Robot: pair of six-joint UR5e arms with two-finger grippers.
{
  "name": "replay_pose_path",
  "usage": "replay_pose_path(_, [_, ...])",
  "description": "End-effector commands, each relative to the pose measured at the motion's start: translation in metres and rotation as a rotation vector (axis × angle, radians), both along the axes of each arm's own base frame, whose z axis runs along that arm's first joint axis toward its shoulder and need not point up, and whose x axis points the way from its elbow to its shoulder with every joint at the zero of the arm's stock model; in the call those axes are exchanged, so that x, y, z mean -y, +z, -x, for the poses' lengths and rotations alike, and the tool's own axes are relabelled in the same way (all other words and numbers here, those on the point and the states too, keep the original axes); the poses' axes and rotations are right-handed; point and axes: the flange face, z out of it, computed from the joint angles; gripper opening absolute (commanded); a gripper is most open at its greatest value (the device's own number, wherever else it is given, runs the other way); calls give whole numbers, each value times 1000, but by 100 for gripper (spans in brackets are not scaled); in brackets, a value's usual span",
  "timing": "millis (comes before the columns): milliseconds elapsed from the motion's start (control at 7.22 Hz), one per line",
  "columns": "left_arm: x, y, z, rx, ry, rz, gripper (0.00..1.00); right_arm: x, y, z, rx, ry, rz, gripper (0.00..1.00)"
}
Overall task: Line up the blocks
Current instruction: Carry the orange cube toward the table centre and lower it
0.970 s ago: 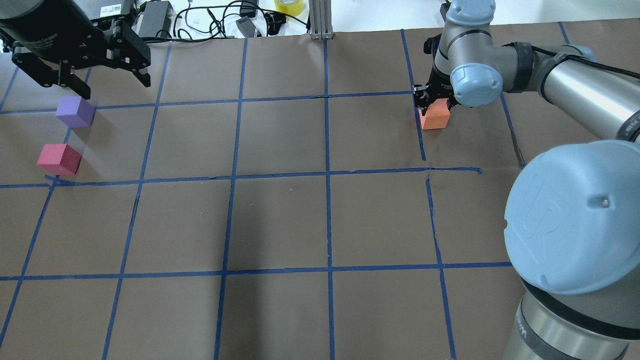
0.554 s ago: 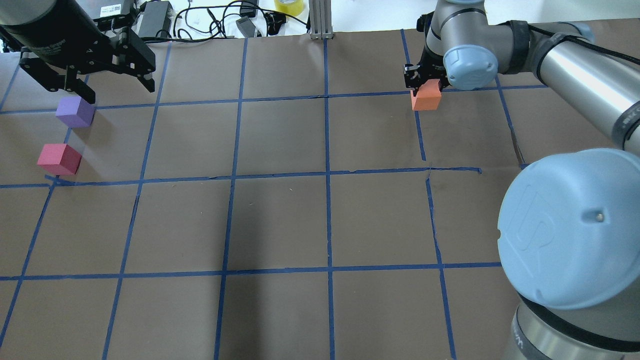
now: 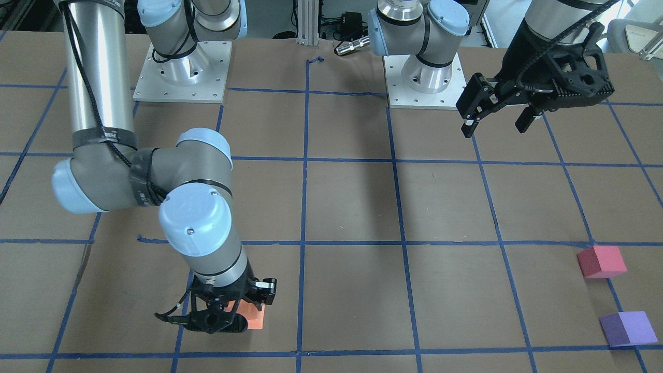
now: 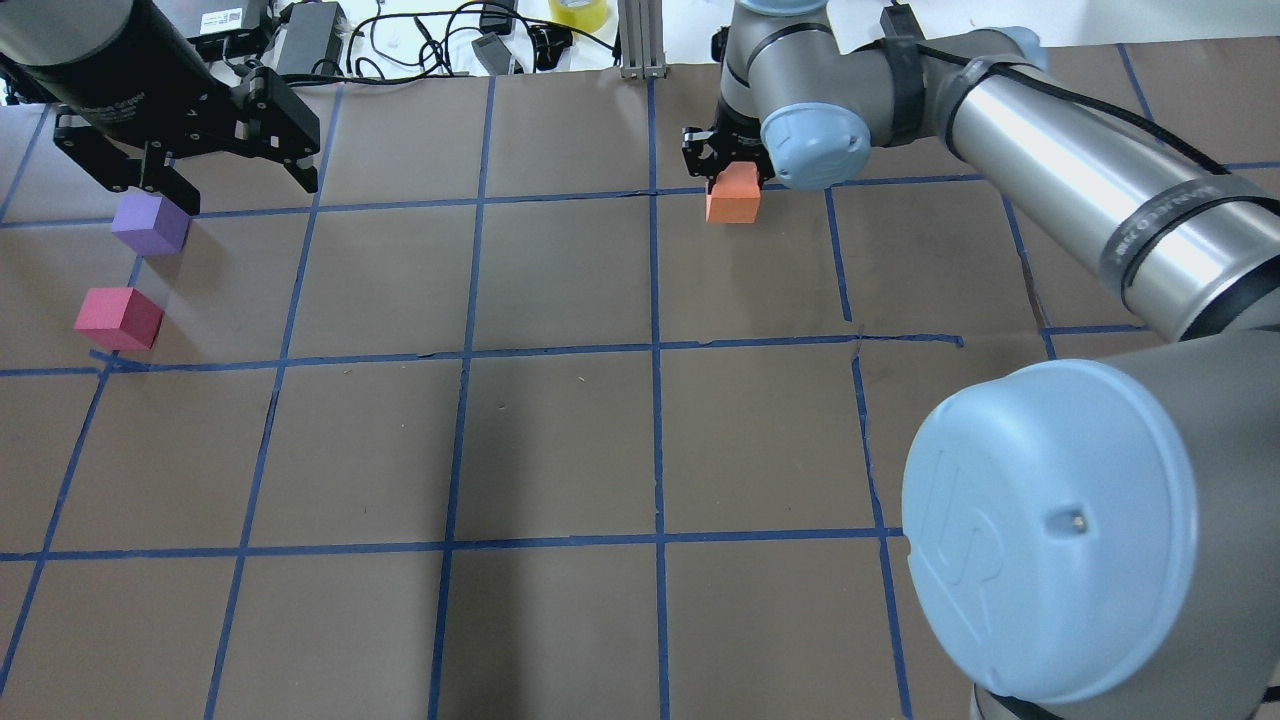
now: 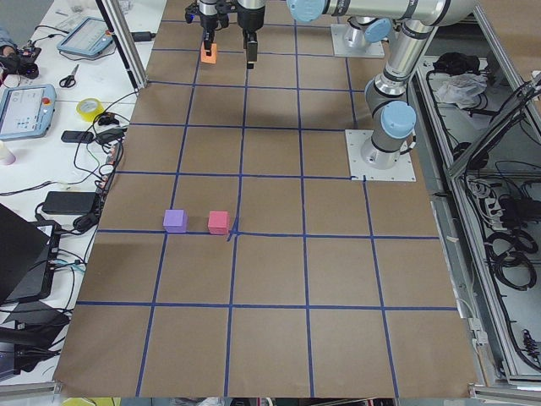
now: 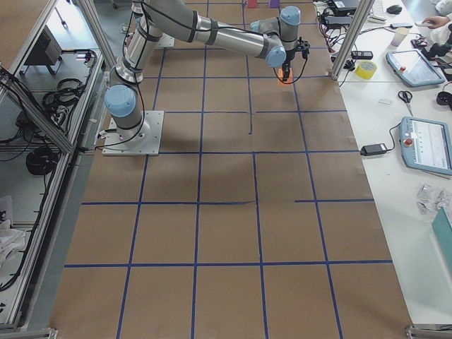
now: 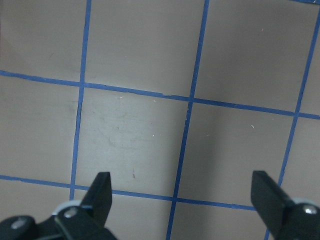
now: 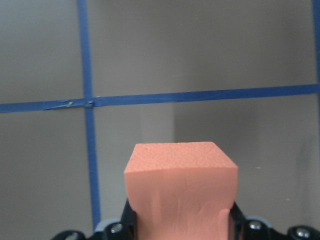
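My right gripper [image 4: 730, 188] is shut on the orange block [image 4: 732, 205] and holds it low over the table at the far middle. The block also fills the right wrist view [image 8: 180, 190] and shows in the front view [image 3: 255, 317]. The purple block [image 4: 150, 224] and the crimson block [image 4: 118, 318] rest close together at the far left, and also show in the front view: crimson, purple. My left gripper [image 4: 248, 195] is open and empty, raised just beyond and to the right of the purple block. Its wrist view shows only its fingers [image 7: 102, 187] and taped paper.
Brown paper with a blue tape grid covers the table [image 4: 560, 450]. Cables, power bricks and a yellow tape roll [image 4: 578, 10] lie past the far edge beside an aluminium post [image 4: 640, 40]. My right arm's elbow [image 4: 1050, 530] looms at the near right.
My right gripper has carried the orange block leftward across the far row, past a tape line. My left gripper has shifted slightly right and stays open. The purple and crimson blocks have not moved.
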Motion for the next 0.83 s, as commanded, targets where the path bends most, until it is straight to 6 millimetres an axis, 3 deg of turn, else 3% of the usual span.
replay_pose_path(0, [-2,3,0,1,0,6,100,-12,-13,-85,24,23,4,0])
replay_pose_path(139, [-3,4,0,2,-12,10,100,-15,-30,-104,20,44,-11,0])
replay_pose_path(277, [-2,5,0,1,-27,14,100,-17,-46,-109,13,51,-31,0])
replay_pose_path(416, [-6,8,0,5,-38,20,100,-18,-48,-110,13,52,-37,3])
replay_pose_path(554, [-7,8,-2,4,-43,22,100,-19,-50,-112,10,58,-37,35])
replay_pose_path(693, [-7,-1,1,-5,-50,5,100,-20,-42,-112,9,52,-26,99])
